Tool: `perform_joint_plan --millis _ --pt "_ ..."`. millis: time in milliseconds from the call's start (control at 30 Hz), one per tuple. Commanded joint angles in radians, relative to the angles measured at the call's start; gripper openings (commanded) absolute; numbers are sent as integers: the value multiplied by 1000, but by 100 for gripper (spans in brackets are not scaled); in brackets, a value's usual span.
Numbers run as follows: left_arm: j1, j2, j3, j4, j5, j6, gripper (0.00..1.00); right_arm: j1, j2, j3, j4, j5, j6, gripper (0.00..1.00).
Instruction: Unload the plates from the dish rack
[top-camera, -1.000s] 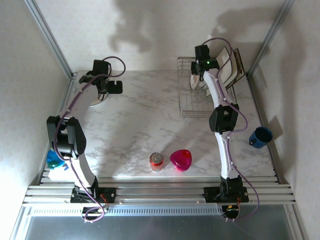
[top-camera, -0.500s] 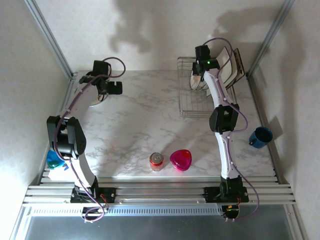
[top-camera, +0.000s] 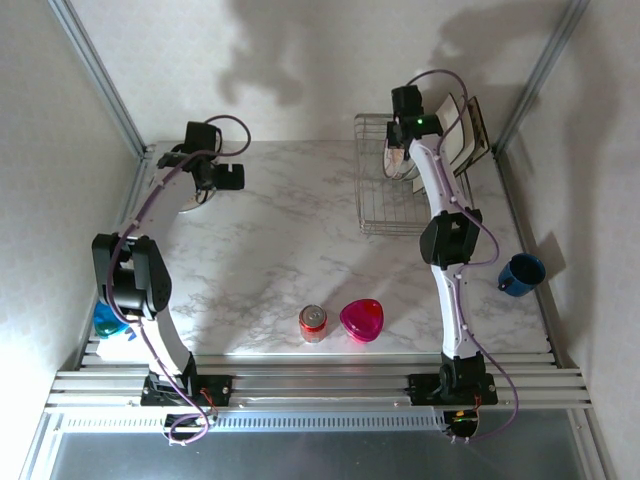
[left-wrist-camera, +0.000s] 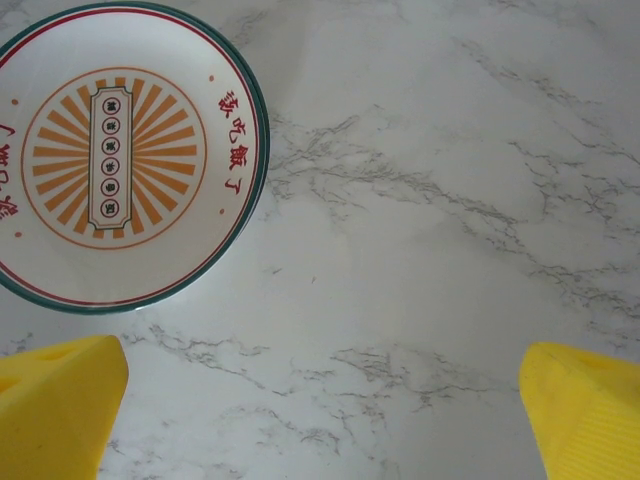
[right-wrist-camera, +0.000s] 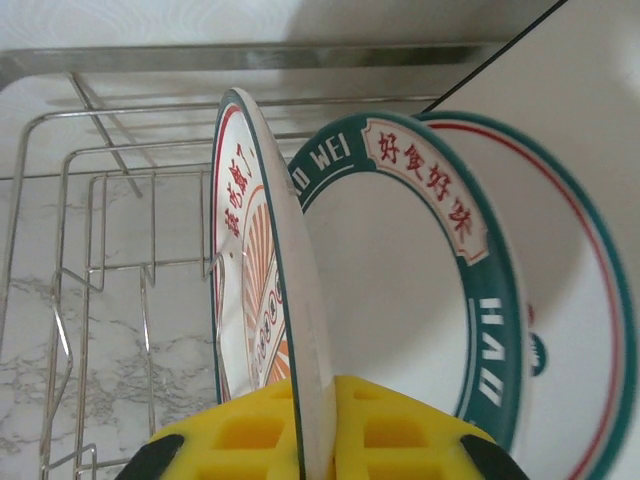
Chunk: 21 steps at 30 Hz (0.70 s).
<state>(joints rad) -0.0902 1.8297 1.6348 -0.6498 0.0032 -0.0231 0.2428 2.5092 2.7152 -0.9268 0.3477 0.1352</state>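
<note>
right gripper (right-wrist-camera: 312, 428) pinching rim of upright round plate (right-wrist-camera: 262, 300) in dish rack (top-camera: 372, 212), table's 1 o'clock | left gripper (left-wrist-camera: 320, 410) spread wide above table (left-wrist-camera: 430, 200) | second plate (left-wrist-camera: 120, 160) flat at its 10 o'clock

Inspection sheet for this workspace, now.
Surface: white marbled table.
Job's things: flat plate on the table, far left; front upright plate and rear upright plate in the dish rack; square plates leaning at its far right.
Clutter: can, pink heart dish, blue mug, blue object at left edge.
Grippers: left gripper open beside the flat plate; right gripper shut on front upright plate.
Cables: purple cables along both arms.
Surroundings: white walls, metal frame posts.
</note>
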Motion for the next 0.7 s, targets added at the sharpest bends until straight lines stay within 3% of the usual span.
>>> perform_joint_plan --millis 0,267,667 --pt "5 -51 -10 -23 -14 -12 100 33 -125 26 27 -29 -14 0" --pt "5 -63 -16 -30 -11 -18 100 38 -233 9 -45 -15 -21 0" --pt "3 -77 -44 -14 -8 -14 100 50 -452 -237 -31 -16 -19 0"
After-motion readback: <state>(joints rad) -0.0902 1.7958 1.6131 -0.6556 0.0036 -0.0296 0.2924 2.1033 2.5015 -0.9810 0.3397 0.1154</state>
